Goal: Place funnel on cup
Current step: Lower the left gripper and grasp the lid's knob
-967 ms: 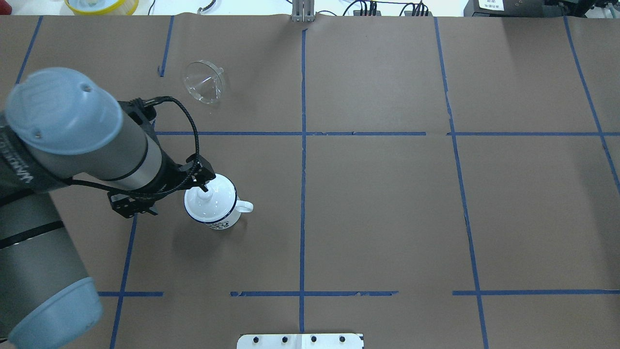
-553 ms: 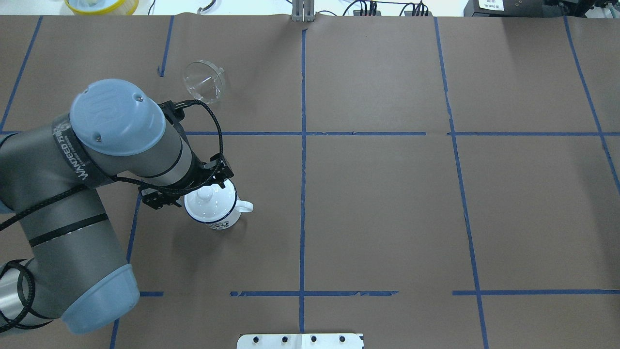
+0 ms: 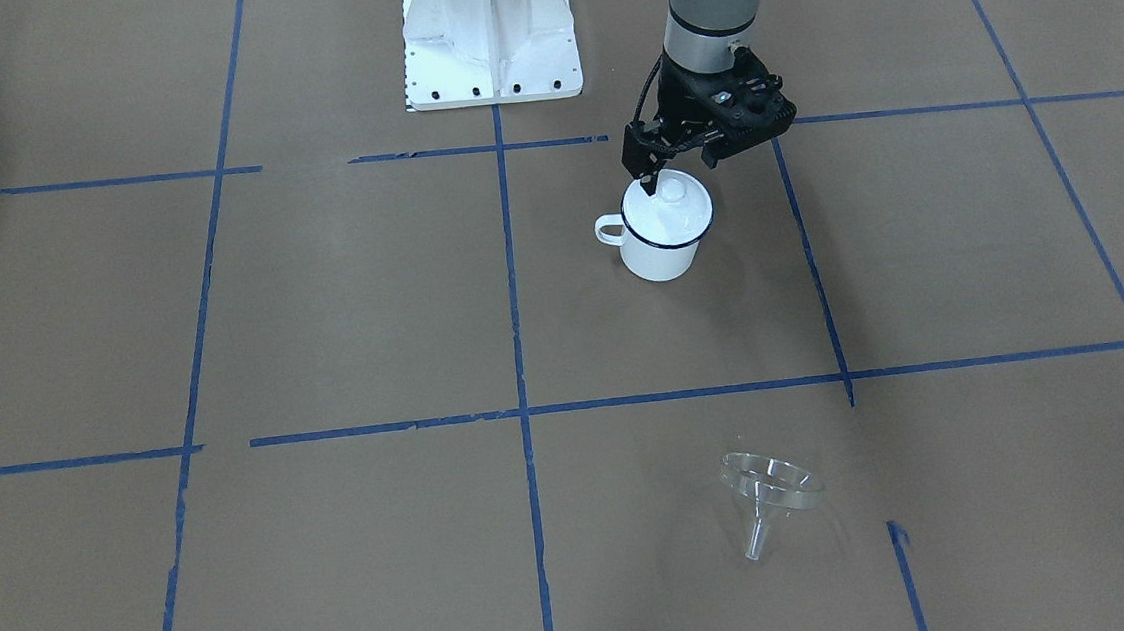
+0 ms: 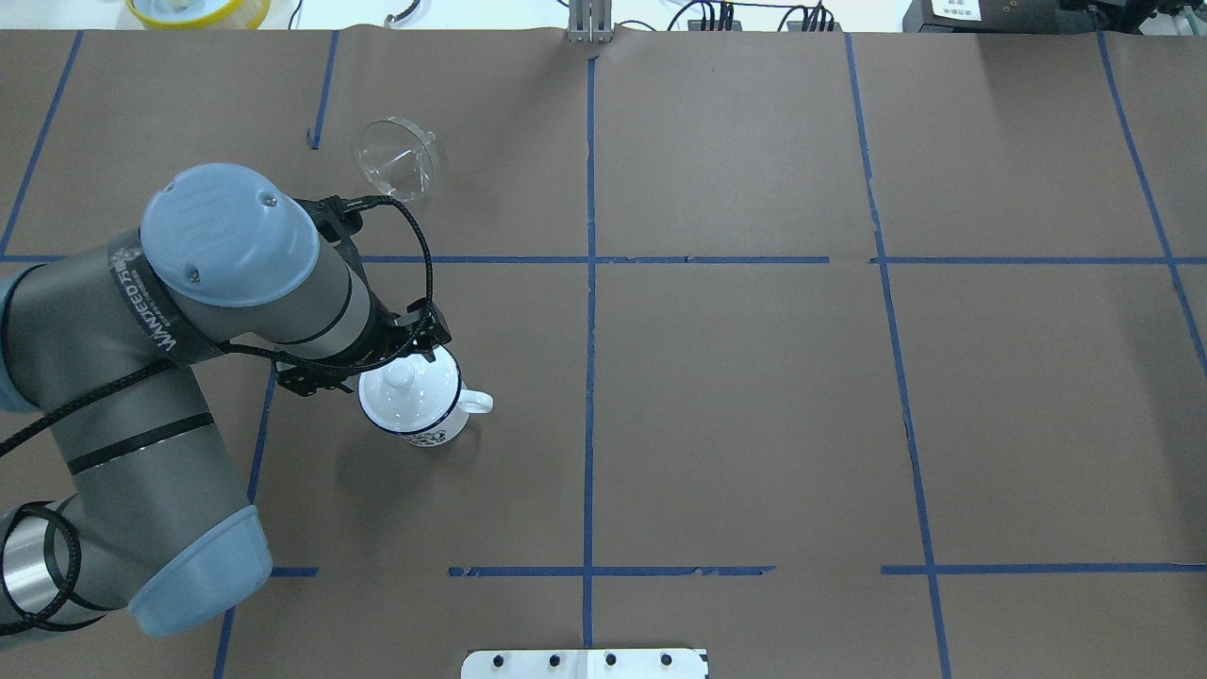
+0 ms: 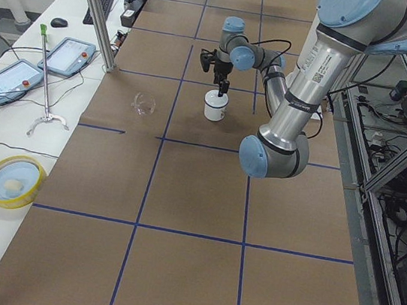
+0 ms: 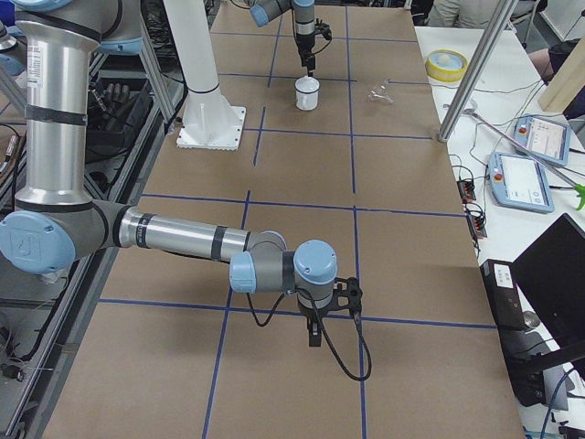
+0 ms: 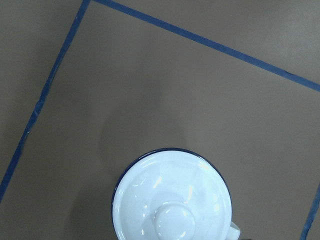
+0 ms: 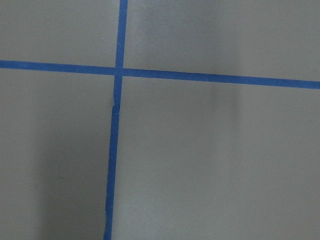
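Note:
The cup (image 4: 415, 415) is a white mug with a dark blue rim, upright, also in the front view (image 3: 659, 248). A round white knobbed lid (image 4: 407, 385) sits on it and shows low in the left wrist view (image 7: 172, 200). The clear funnel (image 4: 396, 158) lies on its side well beyond the cup, spout toward the operators' side (image 3: 771, 485). My left gripper (image 3: 679, 174) hangs just above the lid's robot-side edge. It looks open and holds nothing. My right gripper (image 6: 315, 334) shows clearly only in the exterior right view, low over the table; I cannot tell its state.
The white robot base plate (image 3: 489, 30) stands at the table's robot side. A yellow bowl (image 4: 198, 9) and teach pendants (image 5: 65, 57) lie past the far edge. Blue tape lines (image 4: 589, 259) divide the brown table. A metal pole (image 5: 95, 8) stands at the far edge.
The left arm has moved down and inward. The left gripper has come down and inward, toward the lid. The lid, cup and funnel have not moved.

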